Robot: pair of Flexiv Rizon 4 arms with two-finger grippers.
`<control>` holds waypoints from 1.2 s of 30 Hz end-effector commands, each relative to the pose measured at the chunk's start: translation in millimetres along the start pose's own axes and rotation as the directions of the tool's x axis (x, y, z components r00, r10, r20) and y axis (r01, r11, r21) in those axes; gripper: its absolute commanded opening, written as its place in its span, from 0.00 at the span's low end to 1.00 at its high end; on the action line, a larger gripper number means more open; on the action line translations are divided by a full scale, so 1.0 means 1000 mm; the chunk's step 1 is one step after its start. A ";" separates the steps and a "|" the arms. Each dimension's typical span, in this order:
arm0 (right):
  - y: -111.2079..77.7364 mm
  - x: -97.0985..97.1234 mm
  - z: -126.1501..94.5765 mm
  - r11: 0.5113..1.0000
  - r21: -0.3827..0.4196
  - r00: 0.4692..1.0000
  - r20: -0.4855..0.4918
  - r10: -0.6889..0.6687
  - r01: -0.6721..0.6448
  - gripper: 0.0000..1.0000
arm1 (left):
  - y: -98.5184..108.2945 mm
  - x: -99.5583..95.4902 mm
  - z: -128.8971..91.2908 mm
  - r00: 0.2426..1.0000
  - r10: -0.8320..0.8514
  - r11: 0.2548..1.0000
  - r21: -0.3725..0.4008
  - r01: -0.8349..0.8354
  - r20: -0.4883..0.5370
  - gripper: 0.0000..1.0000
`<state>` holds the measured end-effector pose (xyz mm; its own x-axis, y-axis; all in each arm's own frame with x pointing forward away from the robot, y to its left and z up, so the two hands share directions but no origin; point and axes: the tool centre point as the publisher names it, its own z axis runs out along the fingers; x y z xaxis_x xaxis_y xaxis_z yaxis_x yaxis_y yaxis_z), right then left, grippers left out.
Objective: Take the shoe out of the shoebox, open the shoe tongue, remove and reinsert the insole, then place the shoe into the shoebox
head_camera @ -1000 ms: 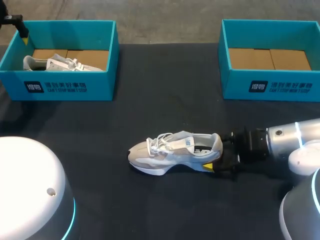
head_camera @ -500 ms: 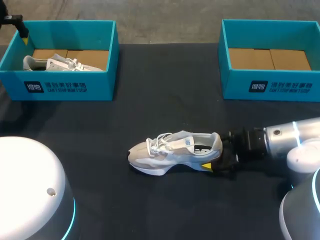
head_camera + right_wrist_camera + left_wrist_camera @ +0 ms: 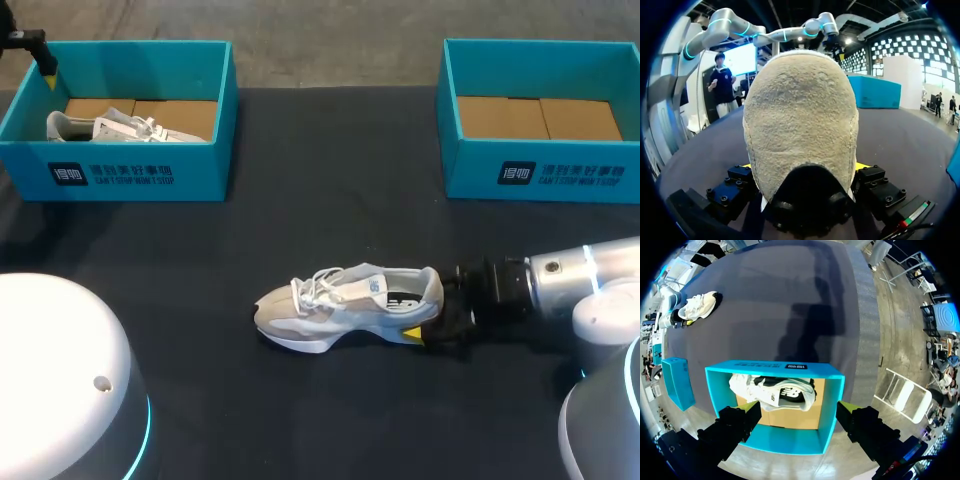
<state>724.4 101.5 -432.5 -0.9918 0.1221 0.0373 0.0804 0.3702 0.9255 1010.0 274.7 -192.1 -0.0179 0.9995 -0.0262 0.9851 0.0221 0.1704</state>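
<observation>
A white and beige shoe (image 3: 340, 303) lies on its sole in the middle of the black table, toe to the left. My right gripper (image 3: 428, 322) sits at its heel, one yellow tip along the near side. In the right wrist view the beige heel (image 3: 800, 120) fills the gap between the wide-set fingers (image 3: 737, 185); contact with its sides cannot be made out. My left gripper (image 3: 797, 415) hangs open above the left teal shoebox (image 3: 832, 405), which holds a second white shoe (image 3: 772, 392). The head view shows that gripper (image 3: 45, 65) over the far left corner of this box (image 3: 130, 175).
A second teal shoebox (image 3: 540, 170) stands at the back right with only its brown cardboard floor showing. Bare black tabletop (image 3: 330, 180) lies between the two boxes and in front of the shoe.
My right gripper has crept a little further left onto the heel, and the shoe has shifted slightly left with it. The left arm has stayed still.
</observation>
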 end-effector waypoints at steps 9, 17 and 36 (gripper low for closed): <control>0.002 0.006 0.006 1.000 0.010 1.000 0.004 0.005 -0.005 0.00 | -0.001 0.000 -0.001 1.000 0.000 1.000 -0.002 0.000 -0.002 1.00; 0.002 0.006 0.006 1.000 0.010 1.000 0.004 0.005 -0.005 0.00 | -0.022 -0.045 -0.038 0.993 -0.114 0.989 0.098 0.110 0.035 1.00; 0.002 0.006 0.006 1.000 0.010 1.000 0.004 0.005 -0.005 0.00 | -0.085 -0.150 -0.053 0.806 -0.571 0.778 0.211 0.591 -0.155 1.00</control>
<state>720.0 105.8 -431.8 -0.9911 0.1270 0.0397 0.0852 0.3758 0.9228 916.0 131.2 -151.6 -0.4710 0.8819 -0.0190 0.8821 0.4708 -0.0148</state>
